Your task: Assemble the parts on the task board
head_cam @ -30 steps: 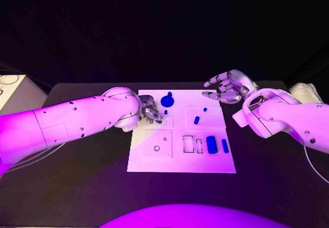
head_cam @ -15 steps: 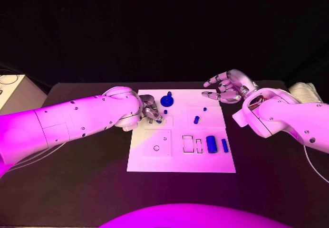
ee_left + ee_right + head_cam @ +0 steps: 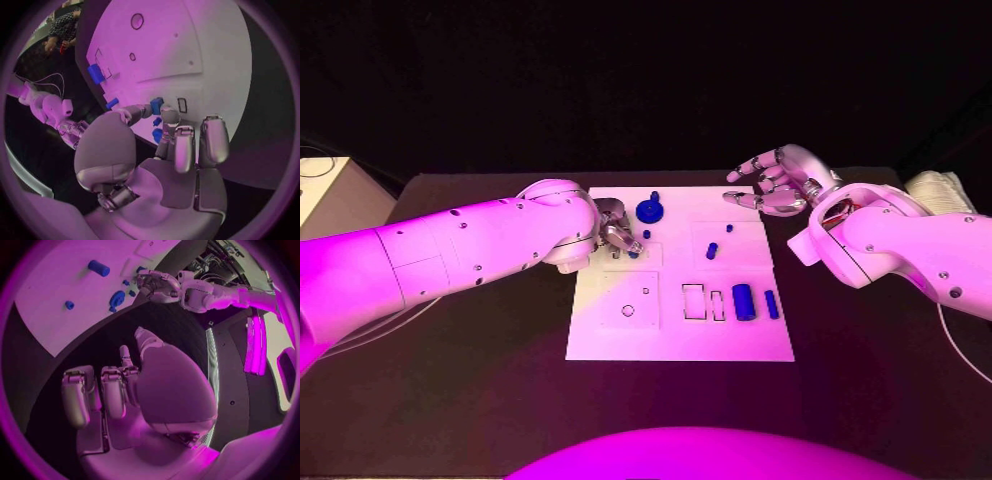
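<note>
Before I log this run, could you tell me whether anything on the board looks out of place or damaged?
Nothing stands out. The task board lies flat and square on the table, and its blue parts lie tidily on it. The left hand works at the board's far left corner; the right hand hovers open, off the board.

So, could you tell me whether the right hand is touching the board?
Apart. The head view shows the right hand open beyond the board's far right corner, holding nothing.
</note>
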You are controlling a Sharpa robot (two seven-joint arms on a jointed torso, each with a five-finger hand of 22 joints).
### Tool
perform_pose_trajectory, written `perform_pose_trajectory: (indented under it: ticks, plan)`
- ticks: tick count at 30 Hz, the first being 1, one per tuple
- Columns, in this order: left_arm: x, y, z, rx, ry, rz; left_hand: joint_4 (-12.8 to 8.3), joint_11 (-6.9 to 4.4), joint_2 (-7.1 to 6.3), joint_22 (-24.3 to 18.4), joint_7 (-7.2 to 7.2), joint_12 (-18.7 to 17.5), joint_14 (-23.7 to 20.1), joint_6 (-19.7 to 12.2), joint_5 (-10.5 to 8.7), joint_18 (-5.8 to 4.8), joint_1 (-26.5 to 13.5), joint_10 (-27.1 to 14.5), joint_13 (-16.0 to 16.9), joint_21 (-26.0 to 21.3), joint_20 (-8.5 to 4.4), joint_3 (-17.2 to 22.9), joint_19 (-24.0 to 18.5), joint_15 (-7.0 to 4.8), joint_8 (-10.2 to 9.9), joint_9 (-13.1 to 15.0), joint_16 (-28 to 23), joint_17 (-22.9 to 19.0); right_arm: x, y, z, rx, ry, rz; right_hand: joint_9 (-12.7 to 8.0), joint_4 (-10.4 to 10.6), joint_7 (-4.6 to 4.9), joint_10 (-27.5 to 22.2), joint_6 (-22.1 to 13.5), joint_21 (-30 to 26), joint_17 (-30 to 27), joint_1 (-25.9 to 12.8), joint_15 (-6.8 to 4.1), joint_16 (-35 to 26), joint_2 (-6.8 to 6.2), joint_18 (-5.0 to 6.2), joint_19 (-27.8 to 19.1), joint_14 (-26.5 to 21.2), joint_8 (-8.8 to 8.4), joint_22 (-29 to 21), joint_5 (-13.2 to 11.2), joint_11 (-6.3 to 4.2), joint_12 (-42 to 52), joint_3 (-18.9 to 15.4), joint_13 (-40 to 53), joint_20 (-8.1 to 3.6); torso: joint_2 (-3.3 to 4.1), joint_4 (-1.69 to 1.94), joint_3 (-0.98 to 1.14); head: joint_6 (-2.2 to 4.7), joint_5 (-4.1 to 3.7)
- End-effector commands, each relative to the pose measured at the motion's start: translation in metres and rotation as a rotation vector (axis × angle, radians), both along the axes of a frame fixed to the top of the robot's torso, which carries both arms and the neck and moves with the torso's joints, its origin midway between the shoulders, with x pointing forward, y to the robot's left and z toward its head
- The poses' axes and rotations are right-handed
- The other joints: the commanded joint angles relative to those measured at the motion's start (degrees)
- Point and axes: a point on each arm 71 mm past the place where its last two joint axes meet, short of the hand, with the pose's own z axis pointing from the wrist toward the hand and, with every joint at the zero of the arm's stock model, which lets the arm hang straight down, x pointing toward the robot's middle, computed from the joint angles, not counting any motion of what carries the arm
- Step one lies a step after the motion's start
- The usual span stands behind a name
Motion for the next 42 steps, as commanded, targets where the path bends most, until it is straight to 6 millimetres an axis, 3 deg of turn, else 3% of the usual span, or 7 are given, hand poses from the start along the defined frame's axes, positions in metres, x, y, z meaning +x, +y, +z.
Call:
perform_pose_trajectory:
  ticks: [1, 14, 32, 34, 35, 36, 42]
  plan:
    - [-0.0024, -0.0023, -0.0041, 0.022, 0.028, -0.023, -7.66, -0.05, 0.29, 0.0, -0.77, 0.22, 5.54, 0.93, -0.28, -1.15, -0.73, 0.38, 0.04, 0.08, -0.23, 6.94, 0.27, -0.47, -0.31, 0.04, 0.23, 14.22, -0.0005, 0.001, -0.0006, -0.004, 0.006, 0.013, -0.05, 0.11, -0.07, 2.12, 0.19, 0.04, 12.88, -0.48, 0.34, -0.34, 0.1, -0.76, 5.9, 5.41, 0.15, 14.94, 0.11, 0.24, -0.21, 0.18, 11.39, 0.05, 0.0, 0.01, 0.0, -0.11, -0.08]
    - [0.0014, 0.0004, -0.005, 0.035, 0.023, -0.015, -1.54, -0.24, 1.41, -0.09, -1.13, 0.24, 5.49, 2.47, -0.97, -1.19, -1.97, 0.09, 0.17, -0.43, -0.5, -6.5, 0.53, -0.7, -1.83, 0.04, 0.16, 14.09, -0.0004, 0.0008, -0.0008, -0.004, 0.006, 0.014, -0.09, 0.16, -0.07, 2.08, 0.18, -0.08, 12.76, -0.71, 0.34, -0.4, 0.12, -0.73, 5.84, 5.38, 0.16, 14.86, 0.06, 0.24, -0.26, 0.18, 11.35, 0.05, -0.05, 0.04, -0.02, -0.04, -0.18]
    - [0.0024, 0.0047, -0.006, 0.041, 0.025, -0.009, 2.9, -0.1, 0.86, -0.1, -1.01, 0.17, 5.35, 2.74, -1.44, -1.19, -1.71, -0.36, 0.06, -0.6, -0.44, -13.6, 0.59, -0.61, -2.51, 0.24, 0.0, 13.76, -0.0005, -0.0001, -0.0013, -0.004, 0.008, 0.014, -0.15, 0.26, -0.07, 1.99, 0.15, -0.26, 12.55, -1.23, 0.35, -0.5, 0.18, -0.68, 5.75, 5.32, 0.15, 14.73, 0.01, 0.24, -0.36, 0.16, 11.26, 0.05, -0.06, 0.05, -0.03, 0.0, -0.37]
    - [0.0021, 0.0051, -0.0062, 0.04, 0.025, -0.009, 4.14, -0.09, 0.64, -0.06, -0.98, 0.22, 5.34, 2.81, -2.35, -1.19, -1.55, -0.39, 0.11, -0.62, -0.42, -14.95, 0.61, -0.57, -2.66, 0.29, -0.01, 13.73, -0.0005, -0.0002, -0.0014, -0.004, 0.008, 0.013, -0.17, 0.27, -0.07, 2.0, 0.14, -0.25, 12.5, -1.37, 0.35, -0.52, 0.19, -0.68, 5.76, 5.31, 0.15, 14.74, -0.02, 0.24, -0.34, 0.14, 11.27, 0.05, -0.06, 0.05, -0.03, 0.06, -0.4]
    - [0.0019, 0.0053, -0.0062, 0.04, 0.025, -0.009, 4.79, -0.09, 0.67, -0.03, -0.98, 0.27, 5.35, 2.86, -3.55, -1.19, -1.2, -0.39, 0.17, -0.63, -0.4, -15.6, 0.63, -0.57, -2.73, 0.32, 0.0, 13.76, -0.0005, -0.0002, -0.0014, -0.004, 0.008, 0.013, -0.17, 0.27, -0.07, 2.0, 0.14, -0.25, 12.5, -1.37, 0.35, -0.52, 0.19, -0.68, 5.76, 5.31, 0.15, 14.74, -0.02, 0.24, -0.34, 0.14, 11.27, 0.05, -0.06, 0.05, -0.03, 0.07, -0.39]
    - [0.0018, 0.0056, -0.0063, 0.04, 0.025, -0.008, 5.7, -0.05, 0.76, -0.06, -0.97, 0.31, 5.34, 2.92, -6.07, -1.18, -0.74, -0.4, 0.21, -0.67, -0.37, -16.46, 0.61, -0.55, -2.82, 0.37, -0.02, 13.73, -0.0005, -0.0003, -0.0015, -0.004, 0.008, 0.013, -0.17, 0.27, -0.07, 2.0, 0.14, -0.25, 12.5, -1.37, 0.35, -0.52, 0.19, -0.68, 5.76, 5.31, 0.15, 14.74, -0.02, 0.24, -0.34, 0.14, 11.27, 0.05, -0.07, 0.04, -0.04, 0.07, -0.38]
    - [0.0004, 0.0066, -0.0055, 0.027, 0.018, -0.002, 7.65, 0.07, 1.08, -0.02, -0.81, 0.44, 5.36, 3.09, -9.64, -1.18, -0.94, -0.38, 0.33, -0.71, -0.29, -18.8, 0.63, -0.44, -3.08, 0.47, -0.01, 13.77, -0.0005, -0.0004, -0.0018, -0.004, 0.008, 0.013, -0.18, 0.28, -0.07, 1.97, 0.13, -0.32, 12.54, -1.51, 0.35, -0.51, 0.19, -0.66, 5.72, 5.32, 0.15, 14.68, -0.06, 0.24, -0.37, 0.12, 11.24, 0.05, -0.04, 0.03, -0.04, 0.18, -0.39]
